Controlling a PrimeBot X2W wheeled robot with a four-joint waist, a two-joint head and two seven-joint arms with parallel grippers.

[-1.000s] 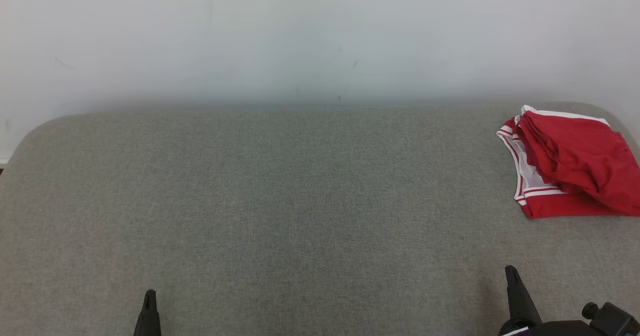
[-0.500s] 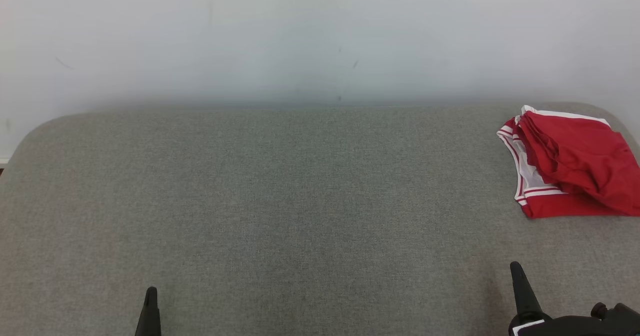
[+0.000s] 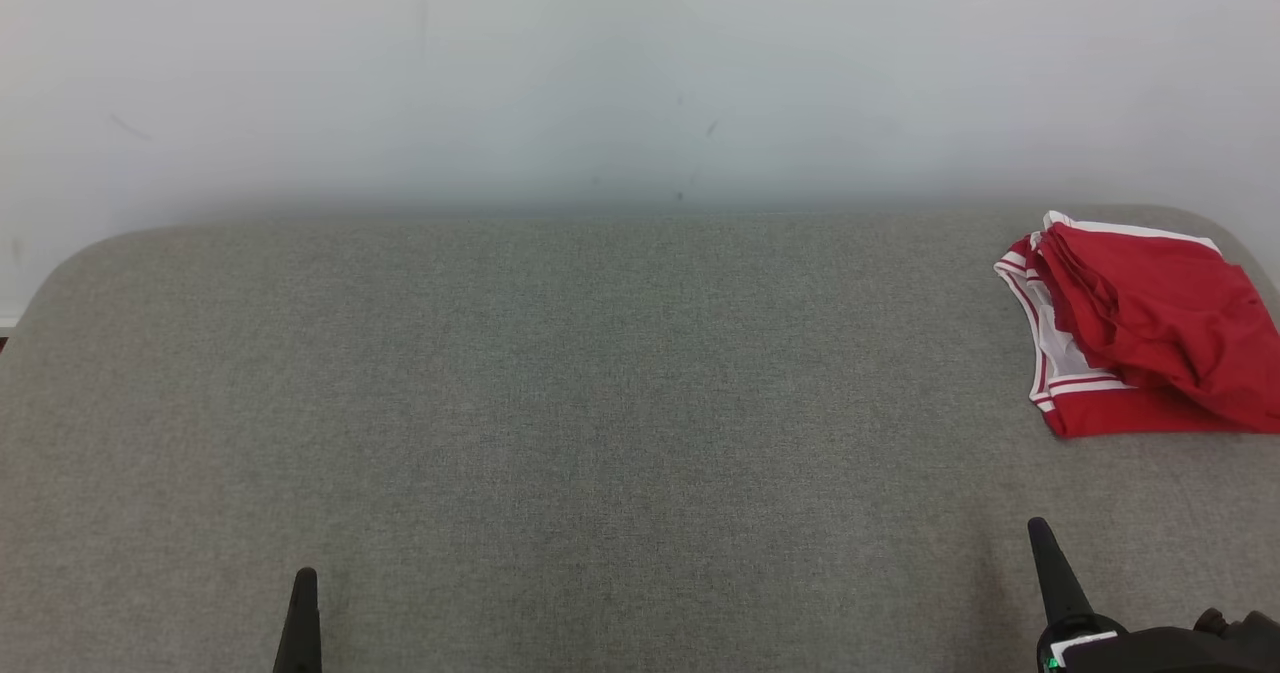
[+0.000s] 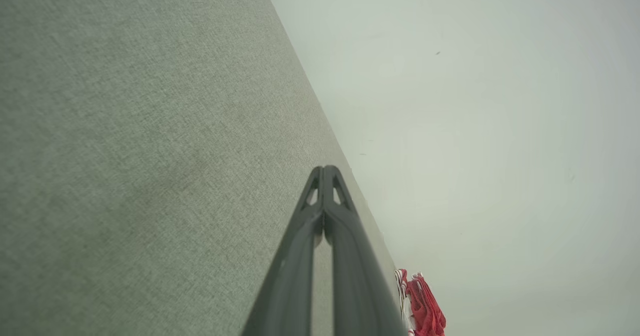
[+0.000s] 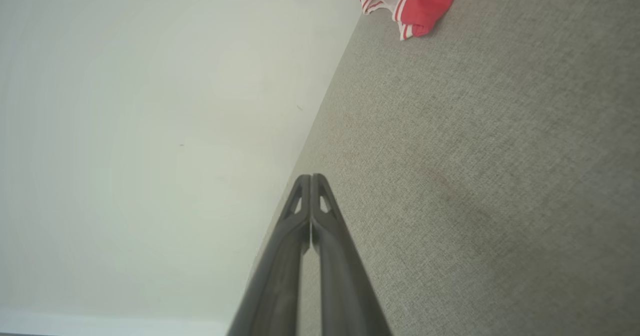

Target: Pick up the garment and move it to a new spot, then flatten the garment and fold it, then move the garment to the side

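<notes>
At the right edge of the head view, the red garment [image 3: 1150, 333] with white trim lies loosely folded on the grey fabric surface [image 3: 600, 403], close to the pale wall [image 3: 600, 73]. Lower left, the left gripper [image 3: 304, 588] has its fingers pressed together, empty. Lower right, the right gripper [image 3: 1043, 543] is likewise closed, well apart from the garment.
</notes>
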